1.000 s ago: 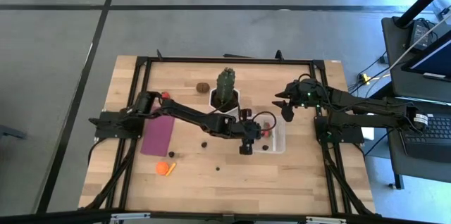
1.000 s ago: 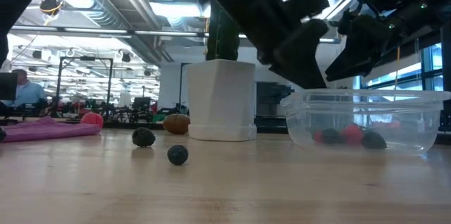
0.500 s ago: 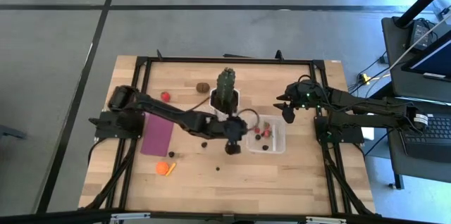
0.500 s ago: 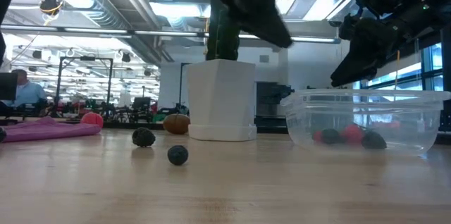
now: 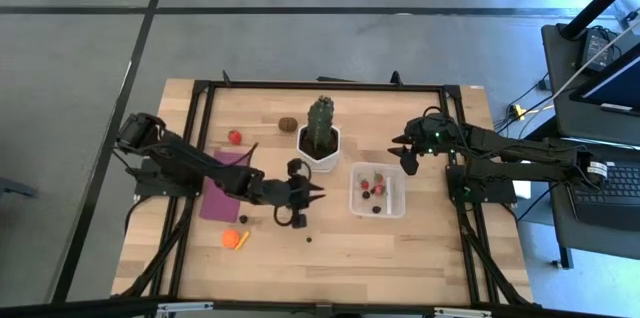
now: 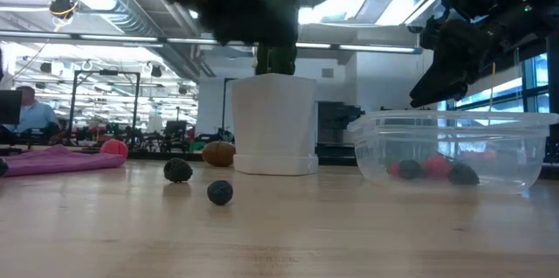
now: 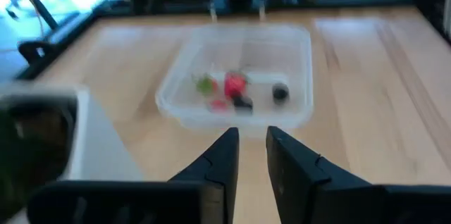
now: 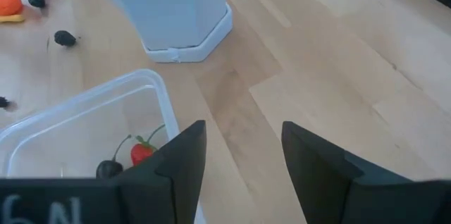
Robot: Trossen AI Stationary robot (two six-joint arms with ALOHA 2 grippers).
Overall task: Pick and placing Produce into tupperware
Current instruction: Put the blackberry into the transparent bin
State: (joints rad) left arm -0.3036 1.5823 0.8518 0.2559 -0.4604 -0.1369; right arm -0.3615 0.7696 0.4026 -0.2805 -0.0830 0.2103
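Observation:
The tupperware (image 5: 378, 190) is a clear box on the table, right of the cactus pot, holding red and dark produce (image 7: 236, 86). Loose produce lies on the wood: a red piece (image 5: 234, 137), a brown kiwi (image 5: 288, 124), an orange piece (image 5: 235, 239) and dark berries (image 6: 220, 192) (image 6: 178, 170). My left gripper (image 5: 316, 194) hovers left of the tupperware, pointing at it, narrowly open and empty (image 7: 252, 143). My right gripper (image 5: 405, 155) hangs open and empty above the table beside the tupperware's far right corner (image 8: 232, 153).
A green cactus in a white hexagonal pot (image 5: 320, 144) stands just beyond my left gripper. A flat purple mat (image 5: 225, 190) lies under the left arm. A black frame edges the table. Bare wood shows on the near side of the tupperware.
My left arm has drawn back from over the tupperware toward the table's left, rising out of the low view's middle; its gripper now hangs left of the box, pointing at it. The produce in the box lies as before.

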